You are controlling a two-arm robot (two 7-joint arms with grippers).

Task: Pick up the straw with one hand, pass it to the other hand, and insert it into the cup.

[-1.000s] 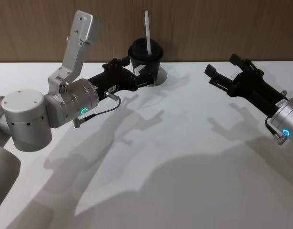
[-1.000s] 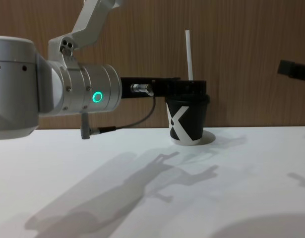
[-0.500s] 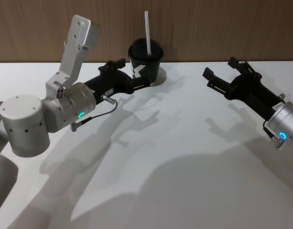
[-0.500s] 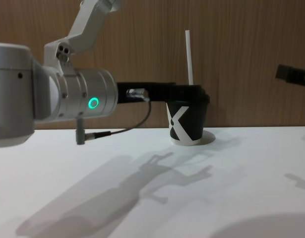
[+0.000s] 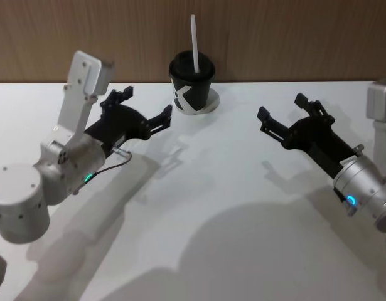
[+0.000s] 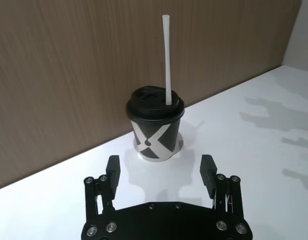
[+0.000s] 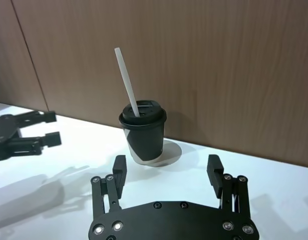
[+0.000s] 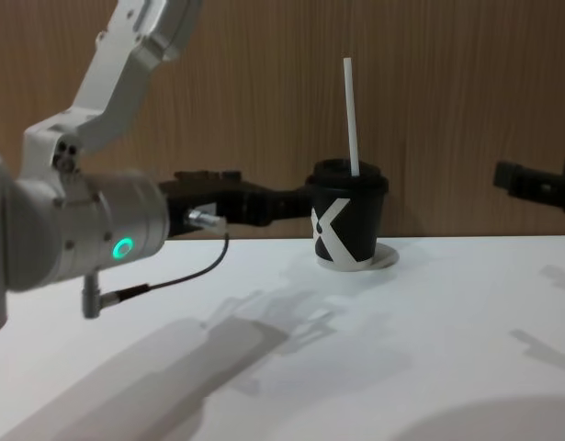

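The counter (image 5: 199, 207) is a plain white surface, smooth and matte, crossed by soft grey shadows of the arms. Behind it runs a brown wood-grain wall panel (image 5: 274, 37), meeting the counter's far edge just behind the cup (image 5: 192, 84).

The cup stands upright on a small pale round disc (image 5: 211, 101) close to that wall. It is black with a black domed lid, and carries a large white X mark (image 8: 330, 227) on its side; no other writing can be read. The straw (image 5: 194, 44), thin and white, stands in the lid's opening, leaning very slightly and rising well above the cup.

The left gripper (image 5: 145, 108), black on a silver-grey arm with a green glowing ring (image 8: 124, 247) and a thin black cable (image 8: 172, 278), hovers above the counter to the cup's left, near it but not touching; its jaws stand wide apart and hold nothing. In the left wrist view the left gripper (image 6: 161, 172) faces the cup (image 6: 155, 125) squarely with bare counter between them.

The right gripper (image 5: 284, 116) hangs well to the cup's right, its jaws also spread and empty, its arm showing a blue light (image 5: 351, 200).

Open white counter lies all around the cup's front and both sides, and a broad stretch of it in front of the cup.
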